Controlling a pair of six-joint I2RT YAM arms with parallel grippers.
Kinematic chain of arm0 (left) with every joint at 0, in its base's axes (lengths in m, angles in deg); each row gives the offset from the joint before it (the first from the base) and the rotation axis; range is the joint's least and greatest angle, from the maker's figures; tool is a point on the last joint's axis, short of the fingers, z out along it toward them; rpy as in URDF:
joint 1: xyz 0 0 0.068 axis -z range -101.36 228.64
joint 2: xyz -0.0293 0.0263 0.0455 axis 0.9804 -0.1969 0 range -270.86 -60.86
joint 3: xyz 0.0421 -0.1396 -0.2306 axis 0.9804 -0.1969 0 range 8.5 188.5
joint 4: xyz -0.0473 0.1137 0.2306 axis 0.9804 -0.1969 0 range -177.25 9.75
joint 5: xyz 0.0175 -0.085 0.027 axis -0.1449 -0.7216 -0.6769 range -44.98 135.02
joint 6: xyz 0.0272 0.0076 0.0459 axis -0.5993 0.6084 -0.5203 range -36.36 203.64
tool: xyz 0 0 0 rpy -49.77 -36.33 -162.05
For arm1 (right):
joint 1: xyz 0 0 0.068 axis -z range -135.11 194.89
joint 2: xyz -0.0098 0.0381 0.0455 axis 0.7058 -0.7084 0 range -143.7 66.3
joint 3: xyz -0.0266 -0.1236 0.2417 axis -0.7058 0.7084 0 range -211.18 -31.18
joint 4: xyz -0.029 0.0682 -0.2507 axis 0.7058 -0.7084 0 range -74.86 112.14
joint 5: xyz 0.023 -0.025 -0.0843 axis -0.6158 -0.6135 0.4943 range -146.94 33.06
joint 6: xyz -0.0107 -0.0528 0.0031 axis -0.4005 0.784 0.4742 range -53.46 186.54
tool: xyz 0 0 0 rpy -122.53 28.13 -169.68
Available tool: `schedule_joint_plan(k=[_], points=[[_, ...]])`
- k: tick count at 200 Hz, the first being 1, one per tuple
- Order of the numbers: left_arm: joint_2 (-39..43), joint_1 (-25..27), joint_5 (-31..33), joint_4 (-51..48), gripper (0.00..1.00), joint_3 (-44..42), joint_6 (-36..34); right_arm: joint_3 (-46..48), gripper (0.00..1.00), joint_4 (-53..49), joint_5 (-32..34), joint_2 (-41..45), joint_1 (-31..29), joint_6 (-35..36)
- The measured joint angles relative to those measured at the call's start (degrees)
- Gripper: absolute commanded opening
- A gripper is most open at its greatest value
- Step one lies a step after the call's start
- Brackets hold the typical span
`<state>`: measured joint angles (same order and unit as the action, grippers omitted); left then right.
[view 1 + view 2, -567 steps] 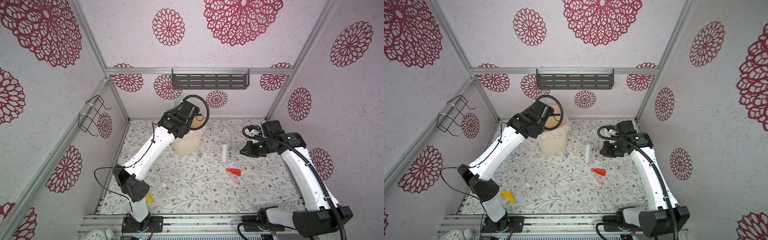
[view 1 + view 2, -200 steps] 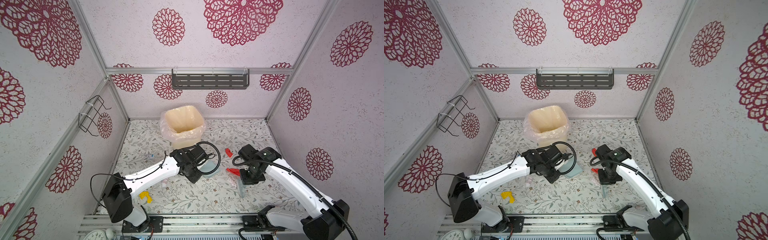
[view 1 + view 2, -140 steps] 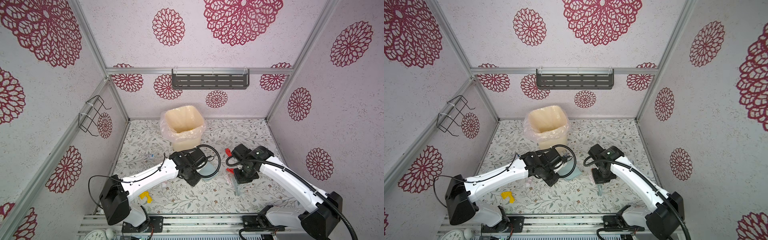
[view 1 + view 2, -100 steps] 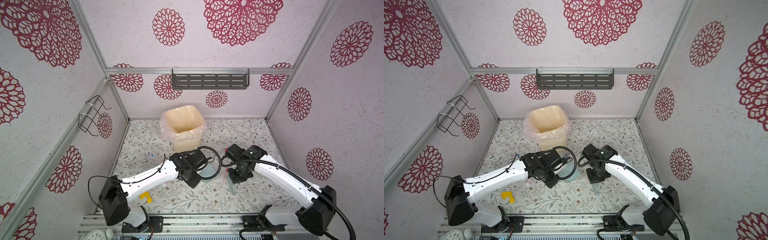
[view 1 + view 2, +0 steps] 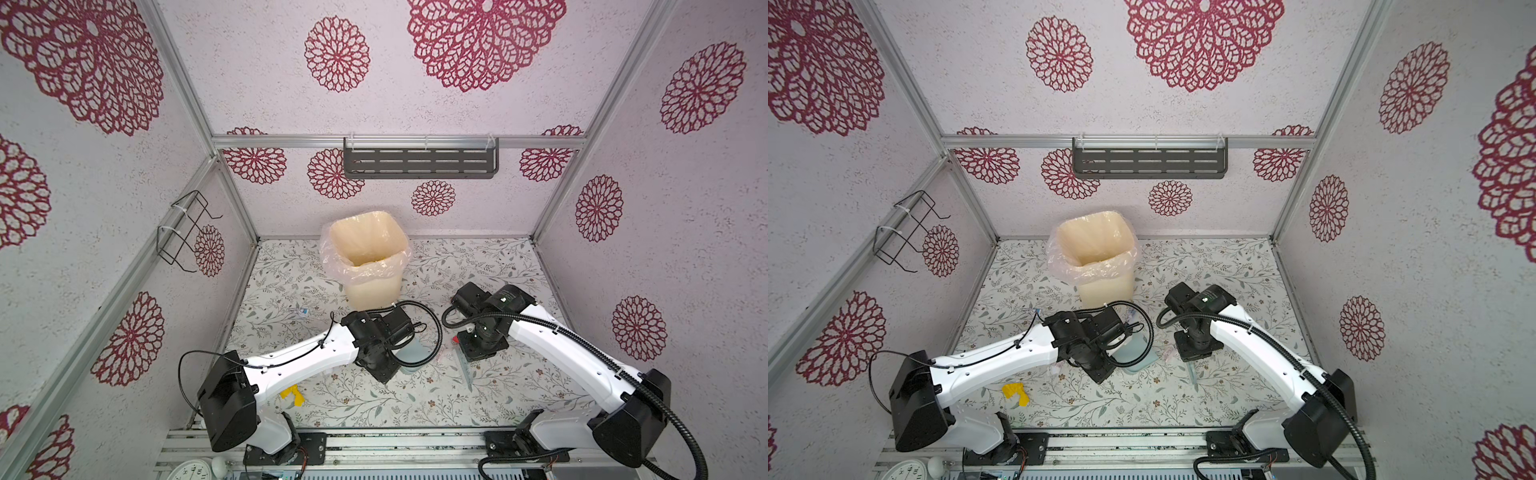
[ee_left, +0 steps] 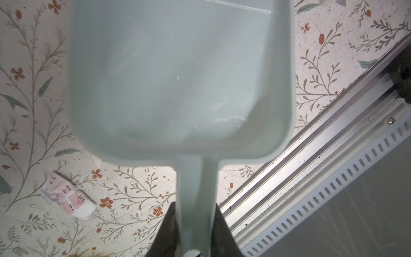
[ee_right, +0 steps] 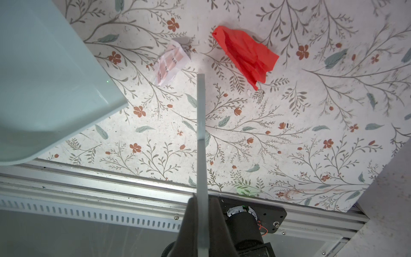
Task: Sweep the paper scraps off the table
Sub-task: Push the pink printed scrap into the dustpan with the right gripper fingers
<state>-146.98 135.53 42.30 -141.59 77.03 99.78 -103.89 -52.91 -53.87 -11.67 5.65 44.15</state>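
**A:** Top views. The dustpan (image 5: 417,353) is mid-frame, below the lined bin (image 5: 372,286). The brush (image 5: 465,370) is close on its right. A yellow scrap (image 5: 1015,392) lies alone on the counter (image 5: 478,257) at lower left of the frame, well apart from both tools.

**B:** So the yellow one waits. The step in hand looks like brushing the scraps between the tools into the pan.

**A:** Left wrist view. The left end effector (image 6: 194,227) is clamped on the dustpan handle. No coloured scrap shows inside the pan. A printed scrap (image 6: 66,200) lies on the counter beside the handle, behind the pan's back wall.

**B:** That one is on the wrong side, so the pan would need shifting for it. Whether the pan's lip touches the counter cannot be told. It should lie flat, or paper will slide under.

**A:** Right wrist view. The right end effector (image 7: 202,222) is closed tight on the brush, seen edge-on. The brush's far end sits between a pale pink scrap (image 7: 171,62) and a red scrap (image 7: 244,55). The pale one lies on the dustpan's side, just beside the brush tip. The red one lies on the other side.

**B:** Then the brush should go beyond the red scrap and draw both toward the pan in one low, slow stroke. Crumpled paper is light and will likely flick away if struck fast.
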Motion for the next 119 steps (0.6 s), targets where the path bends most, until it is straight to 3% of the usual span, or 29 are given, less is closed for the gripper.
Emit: schedule_joint_plan(k=[119], points=[[-3.17,2.12,-2.23,1.01,0.00,-4.13,0.55,-7.41,0.00,3.41,-0.20,-9.88,0.85,5.11]])
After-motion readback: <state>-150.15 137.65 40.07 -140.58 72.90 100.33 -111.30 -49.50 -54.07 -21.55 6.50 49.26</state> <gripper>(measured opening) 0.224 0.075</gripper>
